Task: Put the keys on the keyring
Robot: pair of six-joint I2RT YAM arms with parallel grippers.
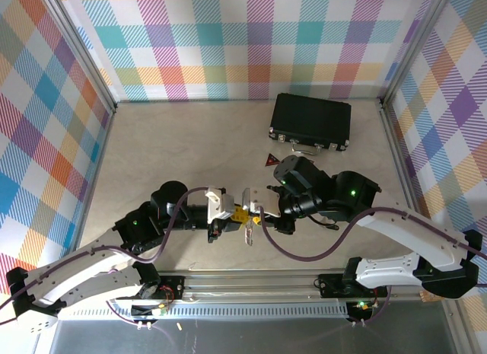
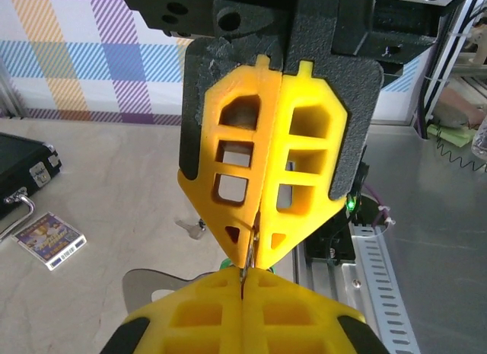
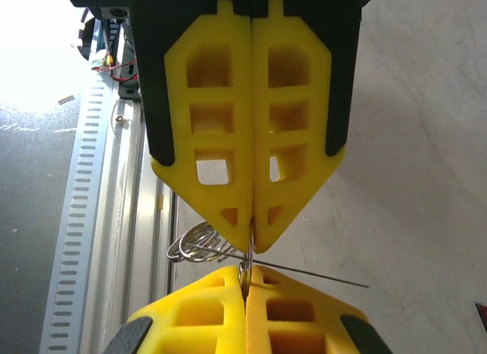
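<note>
Apparently keyring (image 3: 199, 246) held between both grippers.

No text, number or brand can be read. The card (image 2: 49, 240), lying in front of the black case, carries a colourful print and a white edge strip, both too blurred to read. The red triangle (image 1: 271, 160) near the right gripper (image 1: 259, 218) looks like a sign, too small to read.

Keyring (image 3: 190, 247): shiny silvery metal wire. Table (image 1: 183, 141): pale, smooth, matt. Case (image 1: 310, 119): black, finely textured.
</note>
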